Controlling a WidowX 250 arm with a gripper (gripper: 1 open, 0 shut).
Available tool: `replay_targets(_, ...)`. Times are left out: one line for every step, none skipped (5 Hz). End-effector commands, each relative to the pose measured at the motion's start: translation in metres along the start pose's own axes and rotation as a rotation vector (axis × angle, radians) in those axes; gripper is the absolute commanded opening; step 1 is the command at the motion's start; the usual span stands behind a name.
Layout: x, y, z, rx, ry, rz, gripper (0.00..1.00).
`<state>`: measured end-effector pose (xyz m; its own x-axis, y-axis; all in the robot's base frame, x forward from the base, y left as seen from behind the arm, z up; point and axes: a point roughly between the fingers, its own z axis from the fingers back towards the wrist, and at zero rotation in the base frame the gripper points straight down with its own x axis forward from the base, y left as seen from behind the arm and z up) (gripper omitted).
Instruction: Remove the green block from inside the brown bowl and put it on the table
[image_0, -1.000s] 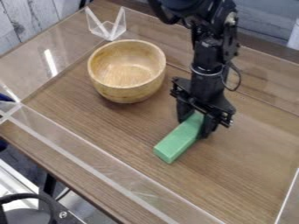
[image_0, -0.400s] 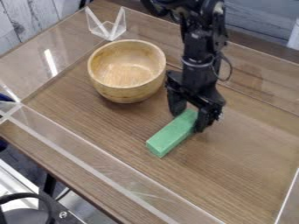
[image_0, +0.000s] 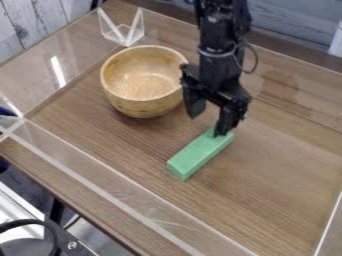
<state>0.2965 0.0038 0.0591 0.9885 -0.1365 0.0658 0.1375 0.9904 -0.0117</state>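
The green block (image_0: 199, 154) lies flat on the table (image_0: 107, 150), a little right of centre and well clear of the bowl. To its upper left stands the brown bowl (image_0: 144, 80), round, light wood, with nothing inside. My gripper (image_0: 218, 115) hangs pointing down just above the far end of the block, its two black fingers (image_0: 225, 116) spread open and holding nothing. It does not touch the block.
Clear acrylic walls (image_0: 80, 165) run along the table's edges. A folded clear piece (image_0: 120, 26) stands at the far edge behind the bowl. A dark cable (image_0: 34, 236) shows at the lower left, off the table.
The gripper let go of the green block, opened wide, then rose and shifted left toward the bowl. The block stays flat on the table.
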Motion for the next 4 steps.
replay_targets(0.015, 0.008, 0.053, -0.002, -0.102, 0.004, 1.00)
replay_targets(0.014, 0.015, 0.087, -0.021, -0.122, 0.005, 1.00)
replay_targets(0.011, 0.029, 0.105, -0.038, -0.146, 0.000, 1.00)
replay_targets(0.006, 0.029, 0.098, -0.063, -0.125, -0.033, 1.00)
